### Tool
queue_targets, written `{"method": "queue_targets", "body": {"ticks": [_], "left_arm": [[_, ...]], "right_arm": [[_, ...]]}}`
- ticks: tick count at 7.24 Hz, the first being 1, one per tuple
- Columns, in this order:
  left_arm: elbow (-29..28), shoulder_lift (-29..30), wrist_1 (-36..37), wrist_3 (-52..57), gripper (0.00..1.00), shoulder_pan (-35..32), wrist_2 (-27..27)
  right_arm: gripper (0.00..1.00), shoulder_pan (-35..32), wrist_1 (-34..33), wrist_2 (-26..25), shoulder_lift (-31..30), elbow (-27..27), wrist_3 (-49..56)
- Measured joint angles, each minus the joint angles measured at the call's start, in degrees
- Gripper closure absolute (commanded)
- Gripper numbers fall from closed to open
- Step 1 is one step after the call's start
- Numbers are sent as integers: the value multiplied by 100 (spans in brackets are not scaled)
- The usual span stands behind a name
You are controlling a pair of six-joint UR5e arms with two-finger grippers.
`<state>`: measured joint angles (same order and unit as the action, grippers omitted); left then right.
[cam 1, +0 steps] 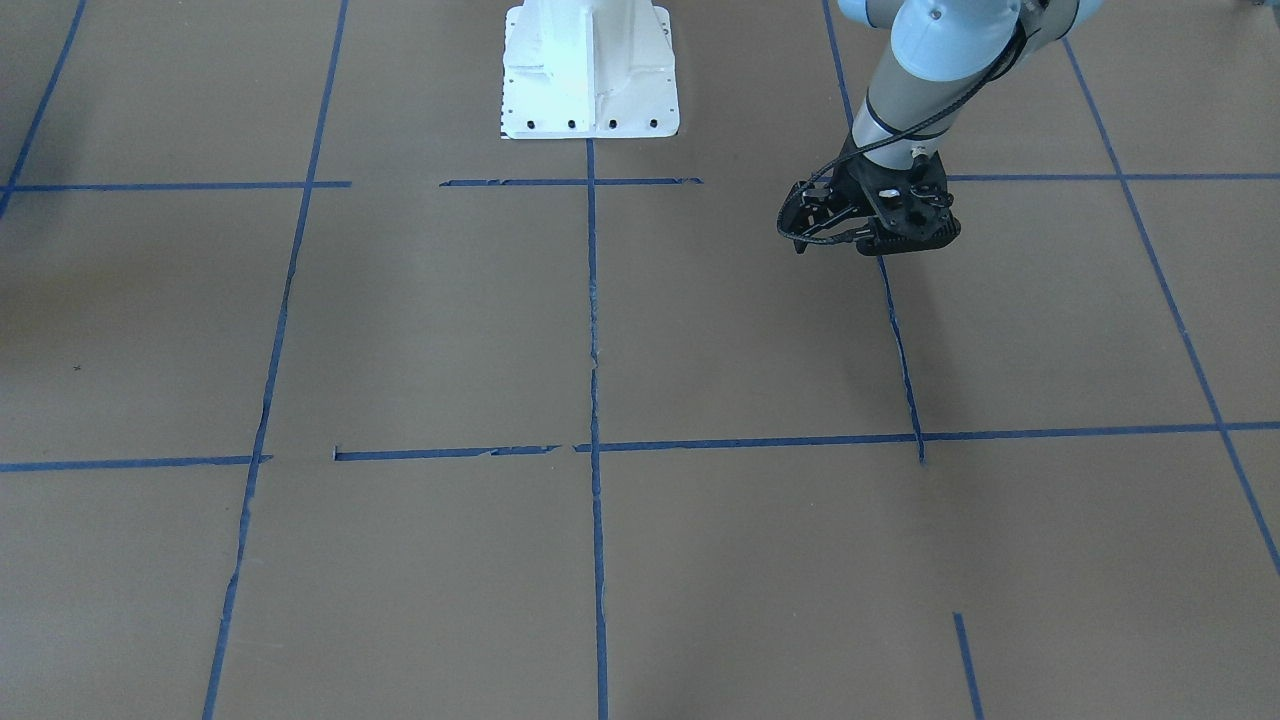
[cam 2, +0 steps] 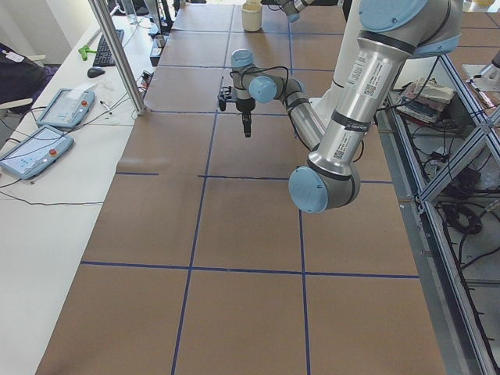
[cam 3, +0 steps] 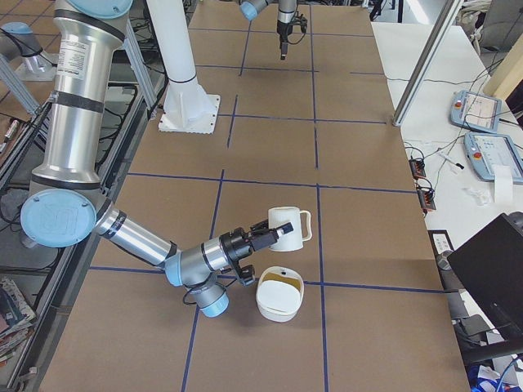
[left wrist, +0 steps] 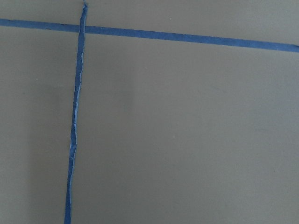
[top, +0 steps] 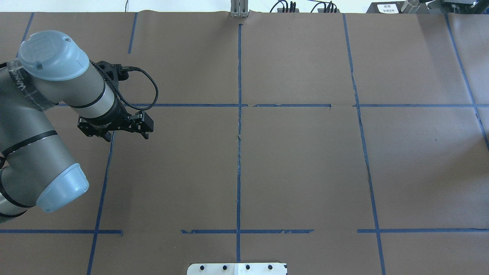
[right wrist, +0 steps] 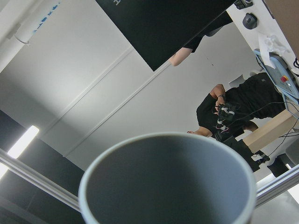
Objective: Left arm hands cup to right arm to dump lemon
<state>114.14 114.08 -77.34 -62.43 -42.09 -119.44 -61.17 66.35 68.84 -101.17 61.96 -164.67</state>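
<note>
cup tipped mouth-down at right claw's tip, near bowl.

counter: brown paper covering, gridded with blue tape lines, torn in places. white side desk along one long edge, carrying two control pendants, a keyboard and loose cables. aluminium post at the desk edge. open metal frame with cabling on the opposite side. overhead: pale ceiling, strip light. person in dark clothes, possibly holding a controller.
</note>
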Motion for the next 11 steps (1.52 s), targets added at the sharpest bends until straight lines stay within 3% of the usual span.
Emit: {"method": "queue_targets", "body": {"ticks": [2, 6, 11], "left_arm": [[-4, 0, 0, 4, 0, 3, -2], [-23, 0, 0, 18, 0, 3, -9], [-17, 0, 2, 14, 0, -1, -9]], "right_arm": [[84, 16, -45, 177, -11, -122, 110], [84, 30, -416, 1184, -98, -124, 1404], [87, 26, -809, 2024, -468, -121, 4463]]}}
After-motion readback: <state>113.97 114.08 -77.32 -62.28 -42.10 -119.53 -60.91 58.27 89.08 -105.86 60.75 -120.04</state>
